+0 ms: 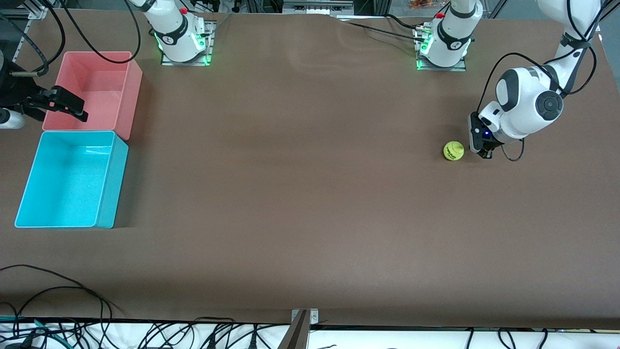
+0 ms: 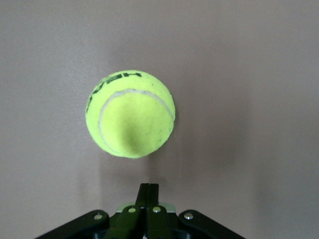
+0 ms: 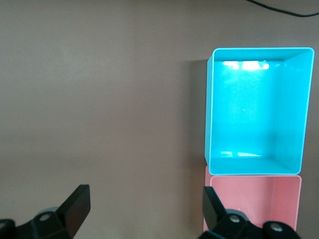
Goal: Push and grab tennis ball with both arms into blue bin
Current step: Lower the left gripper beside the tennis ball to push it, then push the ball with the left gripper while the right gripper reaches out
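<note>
Fingers pressed together and empty, the left gripper sits just beside the fuzzy yellow-green tennis ball at the left arm's end — an off-centre nudge could roll it astray from the cyan plastic bin, where the right gripper waits wide open over the pink plastic bin.

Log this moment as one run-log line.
left gripper: shut, low beside fuzzy yellow-green tennis ball, apart | right gripper: open, waiting over pink plastic bin | rectangular cyan plastic bin: holds nothing

The tennis ball is fuzzy yellow-green with a pale curved seam and dark lettering. The blue bin is cyan; the pink bin is salmon pink. The table is plain matte brown.
</note>
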`<action>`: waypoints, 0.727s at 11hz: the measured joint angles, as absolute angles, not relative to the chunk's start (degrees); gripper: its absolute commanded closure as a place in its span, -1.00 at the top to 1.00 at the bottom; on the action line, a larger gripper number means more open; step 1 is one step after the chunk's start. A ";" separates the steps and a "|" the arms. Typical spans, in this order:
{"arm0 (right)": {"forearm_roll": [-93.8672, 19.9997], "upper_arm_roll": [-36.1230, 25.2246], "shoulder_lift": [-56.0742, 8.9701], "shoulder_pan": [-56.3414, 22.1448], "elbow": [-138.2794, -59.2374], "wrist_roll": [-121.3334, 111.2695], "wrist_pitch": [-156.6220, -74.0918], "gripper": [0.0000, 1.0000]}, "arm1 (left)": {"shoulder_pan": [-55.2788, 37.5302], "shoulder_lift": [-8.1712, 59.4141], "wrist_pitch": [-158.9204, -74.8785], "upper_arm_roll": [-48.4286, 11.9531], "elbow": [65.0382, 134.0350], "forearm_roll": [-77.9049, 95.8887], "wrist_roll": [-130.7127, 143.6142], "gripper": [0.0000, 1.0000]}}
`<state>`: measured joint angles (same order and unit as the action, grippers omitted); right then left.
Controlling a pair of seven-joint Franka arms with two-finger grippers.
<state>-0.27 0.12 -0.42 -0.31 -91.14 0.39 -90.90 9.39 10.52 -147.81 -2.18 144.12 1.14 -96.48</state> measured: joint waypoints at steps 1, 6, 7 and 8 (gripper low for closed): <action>-0.27 0.12 -0.42 -0.31 -91.14 0.39 -90.90 1.00 | 9.44 11.06 -148.44 -2.18 144.12 1.14 -96.56 -1.00; -0.27 0.12 -0.42 -0.32 -91.14 0.39 -90.90 1.00 | 9.68 13.25 -151.14 -2.18 143.98 1.15 -96.88 -1.00; -0.27 0.12 -0.43 -0.31 -91.14 0.39 -90.90 1.00 | 9.68 13.26 -151.14 -2.19 143.97 1.91 -96.90 -1.00; -0.27 0.12 -0.45 -0.32 -91.14 0.39 -90.90 1.00 | 9.68 13.34 -151.14 -2.28 143.97 3.33 -97.01 -1.00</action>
<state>-0.27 0.12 -0.45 -0.32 -91.14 0.39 -90.90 9.68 13.34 -151.14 -2.28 143.97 3.33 -97.01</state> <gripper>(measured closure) 0.000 0.991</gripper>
